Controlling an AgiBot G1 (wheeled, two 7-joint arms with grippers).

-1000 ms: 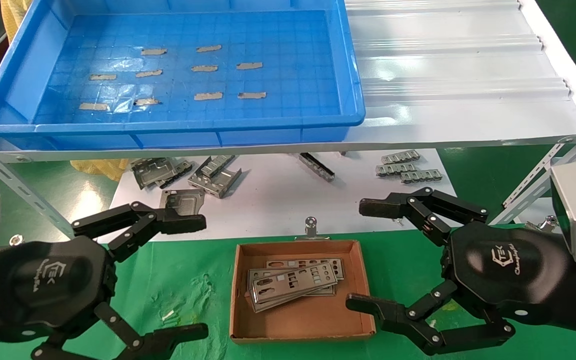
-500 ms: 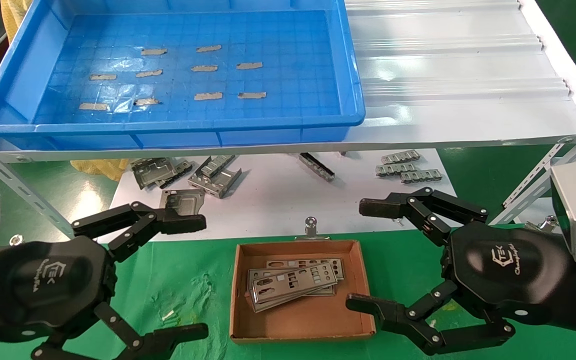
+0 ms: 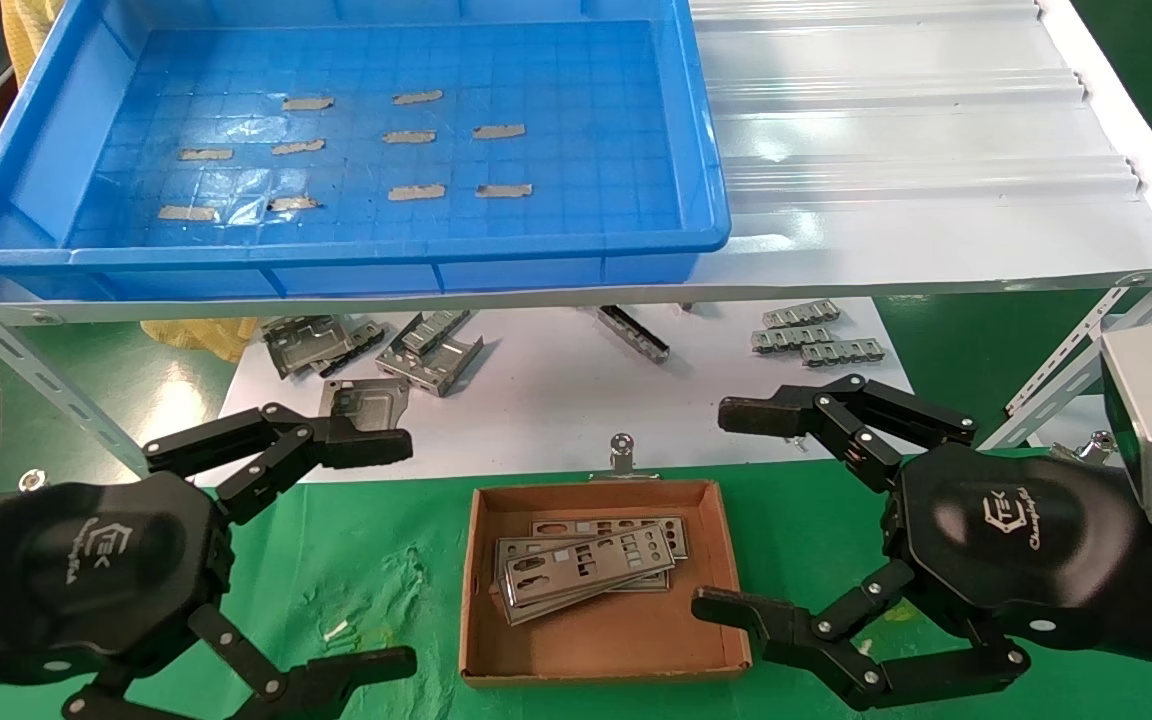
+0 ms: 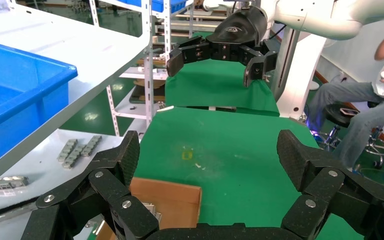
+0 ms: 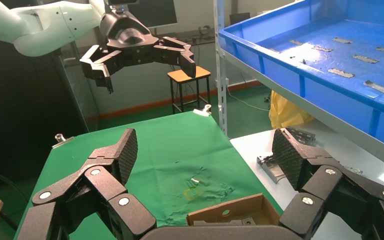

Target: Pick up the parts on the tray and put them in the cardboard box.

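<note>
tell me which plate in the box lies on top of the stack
The tilted plate in the cardboard box: it lies askew, its whole face uncovered, overlapping the squarer plates beneath.

Green table [image 3: 386,560] (cardboard box [image 3: 481,600] atop)

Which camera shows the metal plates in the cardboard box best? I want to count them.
The head view: the plates lie fully visible, stacked in the box. The left wrist view catches only a plate edge behind its fingers; the right wrist view shows the box's far wall.

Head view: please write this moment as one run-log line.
blue plastic tray: no plates | brown cardboard box: silver plates inside | left tool, right tool: open
</note>
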